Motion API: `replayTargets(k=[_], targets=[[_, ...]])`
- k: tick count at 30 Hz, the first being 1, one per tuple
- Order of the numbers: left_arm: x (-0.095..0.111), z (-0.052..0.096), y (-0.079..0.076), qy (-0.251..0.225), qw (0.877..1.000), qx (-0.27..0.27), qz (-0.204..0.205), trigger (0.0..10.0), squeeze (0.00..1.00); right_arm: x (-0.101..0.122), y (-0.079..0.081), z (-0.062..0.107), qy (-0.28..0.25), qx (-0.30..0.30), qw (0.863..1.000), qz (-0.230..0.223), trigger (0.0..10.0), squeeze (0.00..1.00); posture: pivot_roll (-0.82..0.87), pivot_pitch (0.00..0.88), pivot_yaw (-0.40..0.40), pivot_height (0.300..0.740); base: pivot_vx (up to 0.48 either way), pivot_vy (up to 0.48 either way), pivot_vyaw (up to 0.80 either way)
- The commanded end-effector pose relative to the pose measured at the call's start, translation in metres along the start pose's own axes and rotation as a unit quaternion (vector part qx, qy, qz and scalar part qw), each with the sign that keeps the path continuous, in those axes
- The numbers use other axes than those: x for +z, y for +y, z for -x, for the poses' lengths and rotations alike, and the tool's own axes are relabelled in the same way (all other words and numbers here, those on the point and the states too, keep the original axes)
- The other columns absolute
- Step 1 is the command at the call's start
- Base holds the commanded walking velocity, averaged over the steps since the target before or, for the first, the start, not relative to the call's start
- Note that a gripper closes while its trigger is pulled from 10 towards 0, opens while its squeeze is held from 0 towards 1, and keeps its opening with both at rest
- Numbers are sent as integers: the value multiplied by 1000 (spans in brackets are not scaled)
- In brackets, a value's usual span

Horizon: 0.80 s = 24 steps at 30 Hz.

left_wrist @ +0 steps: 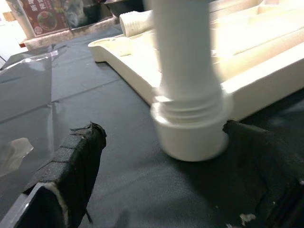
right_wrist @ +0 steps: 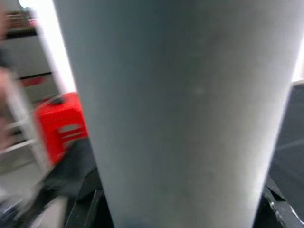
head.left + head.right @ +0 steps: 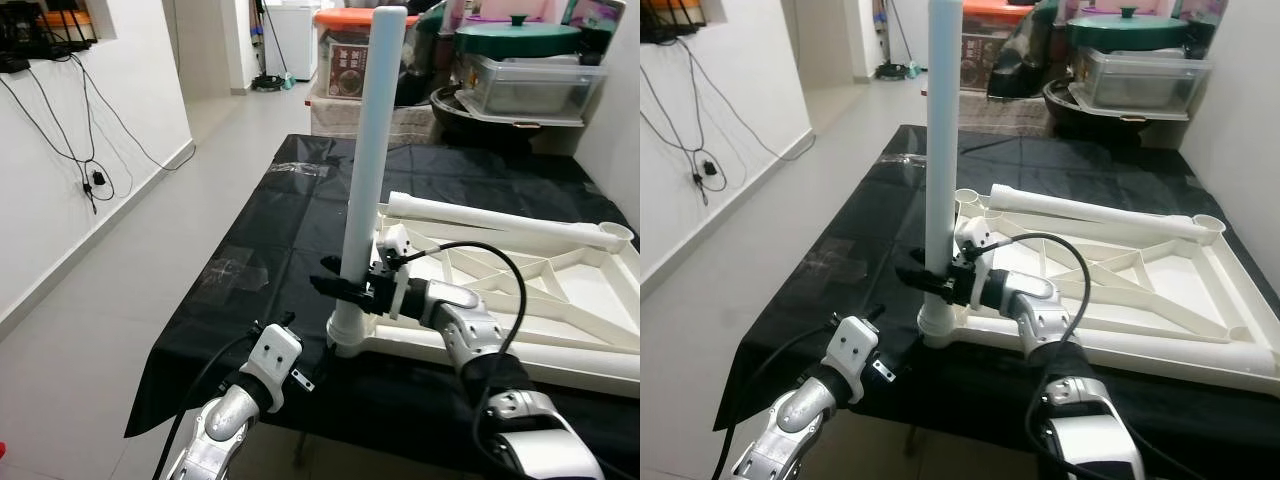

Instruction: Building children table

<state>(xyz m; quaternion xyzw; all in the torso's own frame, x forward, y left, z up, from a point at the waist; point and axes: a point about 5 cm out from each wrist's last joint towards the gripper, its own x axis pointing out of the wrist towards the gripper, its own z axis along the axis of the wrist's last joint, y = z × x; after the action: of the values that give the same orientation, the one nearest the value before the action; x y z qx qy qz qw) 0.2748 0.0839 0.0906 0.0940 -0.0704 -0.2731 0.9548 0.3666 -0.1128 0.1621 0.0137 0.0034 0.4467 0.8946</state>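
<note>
The right hand (image 3: 345,288) is clamped on the upright leg (image 3: 370,170), seated in the tabletop (image 3: 560,300) corner; the left hand (image 1: 161,180) sits apart beside its base.

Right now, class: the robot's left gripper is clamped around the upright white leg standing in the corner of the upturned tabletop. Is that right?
No, it is the right gripper that clamps the upright white leg standing in the corner of the upturned tabletop, as the left eye view shows. The left gripper sits open below it.

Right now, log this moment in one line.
right hand: shut on upright leg | leg in tabletop corner socket | left hand: open below socket
</note>
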Motion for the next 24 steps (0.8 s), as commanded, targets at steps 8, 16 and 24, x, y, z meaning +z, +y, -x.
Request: replayTargets(k=[8, 16, 24], targets=[[-4, 1, 2, 3, 1000, 1, -3, 10000, 0, -23, -48, 54, 10, -505, 862, -39, 0, 0, 63, 0, -35, 740, 0, 0, 0], [-3, 0, 1, 1, 1000, -2, -3, 10000, 0, -31, -23, 38, -37, -526, 846, -81, 10000, 0, 75, 0, -42, 740, 0, 0, 0], [-2, 0, 0, -2, 1000, -2, -5, 10000, 0, -9, -12, 6, -107, -391, 912, -66, 10000, 16, 91, 0, -55, 740, 0, 0, 0]])
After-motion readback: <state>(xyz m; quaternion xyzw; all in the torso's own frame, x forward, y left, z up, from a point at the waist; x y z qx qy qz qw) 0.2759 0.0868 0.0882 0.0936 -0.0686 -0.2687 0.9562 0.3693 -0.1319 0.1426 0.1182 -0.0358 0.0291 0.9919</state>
